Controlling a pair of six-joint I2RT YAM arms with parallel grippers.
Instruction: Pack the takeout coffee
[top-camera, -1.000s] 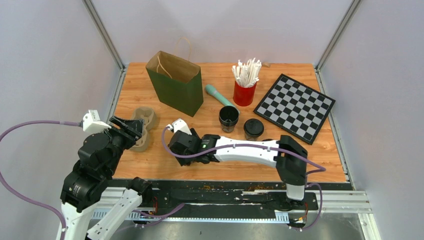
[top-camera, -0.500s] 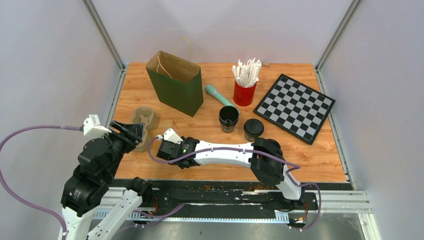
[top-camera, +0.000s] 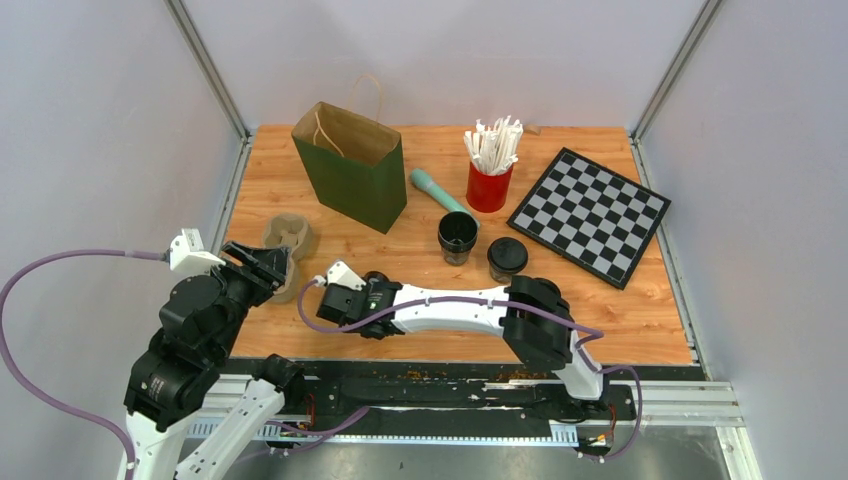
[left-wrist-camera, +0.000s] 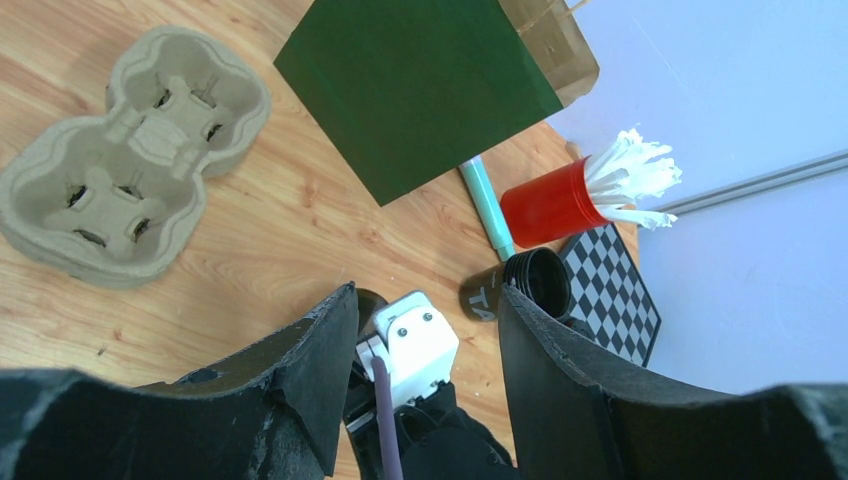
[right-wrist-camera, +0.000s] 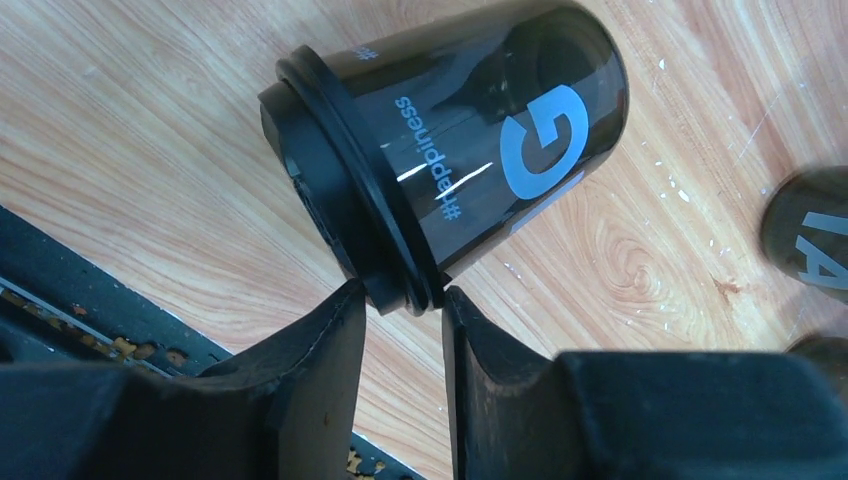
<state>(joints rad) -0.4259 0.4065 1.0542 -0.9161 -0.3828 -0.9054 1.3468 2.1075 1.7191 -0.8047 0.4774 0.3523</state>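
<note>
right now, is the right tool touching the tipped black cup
Touching: the right wrist view shows the right tool pinching the lid of the black cup.

Looks down between the spread fingers of the gripper (left-wrist-camera: 428, 295) onto a wooden table (left-wrist-camera: 280, 230). Shows a pulp carrier (left-wrist-camera: 130, 170) lying flat at upper left, a green bag (left-wrist-camera: 420, 90) near it, then a teal pen (left-wrist-camera: 488, 205), a red cup (left-wrist-camera: 550, 200) of straws (left-wrist-camera: 635, 175), a black cup (left-wrist-camera: 525, 285), a checkerboard (left-wrist-camera: 615, 295). Catches the other arm's white wrist (left-wrist-camera: 415, 345) between the fingers.
</note>
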